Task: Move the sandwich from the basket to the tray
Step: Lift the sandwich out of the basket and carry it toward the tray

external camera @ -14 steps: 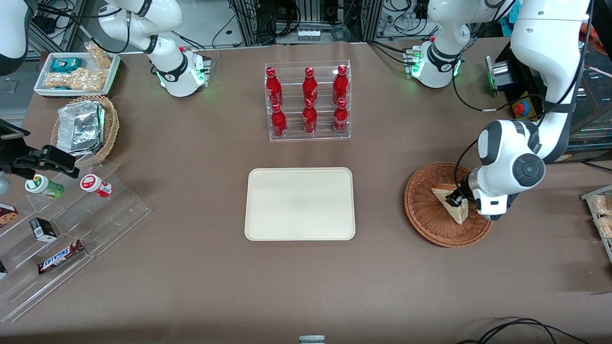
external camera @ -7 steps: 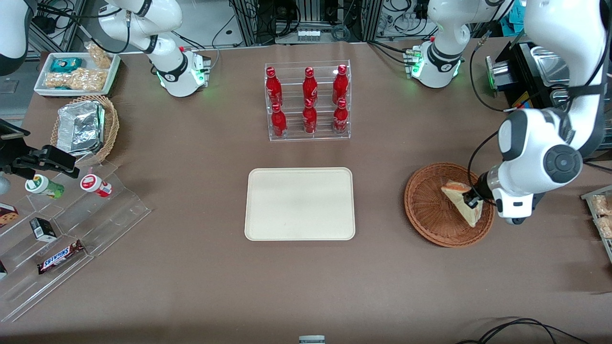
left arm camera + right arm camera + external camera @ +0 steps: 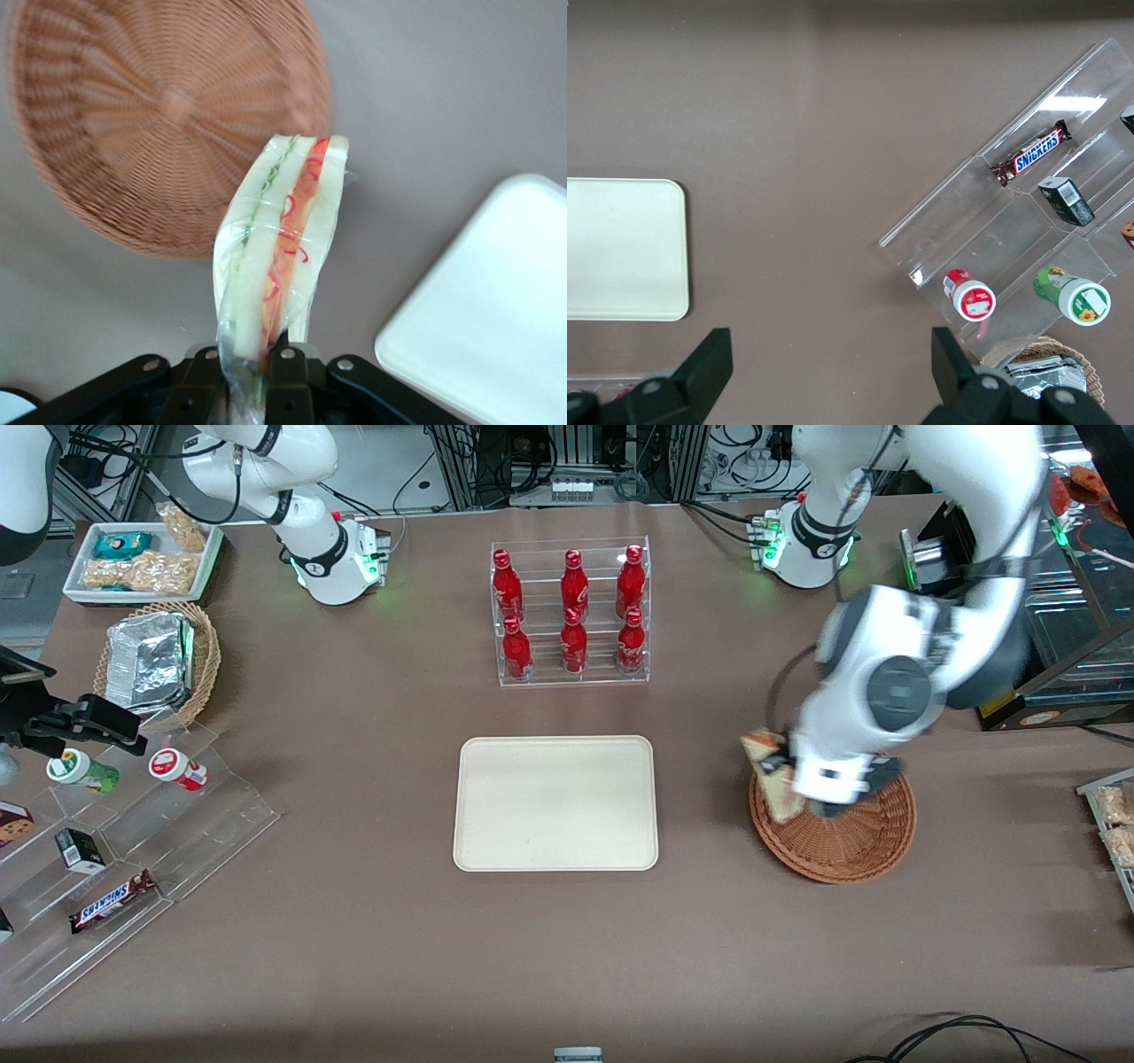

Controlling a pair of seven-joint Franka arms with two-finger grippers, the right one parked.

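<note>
Brown tabletop, pincer (image 3: pixel 252 372) clamped on sandwich (image 3: pixel 282 235) above basket (image 3: pixel 846 841) rim, tray (image 3: pixel 555 802) nearby, SNICKERS bar (image 3: pixel 1033 153)

gripper (image 3: pixel 251 376) clamping sandwich (image 3: pixel 279 239), above basket (image 3: pixel 151 115), near tray (image 3: pixel 496 310)

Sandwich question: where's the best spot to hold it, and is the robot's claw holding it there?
Probably yes. The gripper pinches the sandwich across its two flat bread faces at one end, so the wedge hangs edge-on with the filling stripes showing. Flat sides suit two fingers; squeezing the striped edges might push the filling out. It is lifted above the basket, at the rim nearest the tray.
</note>
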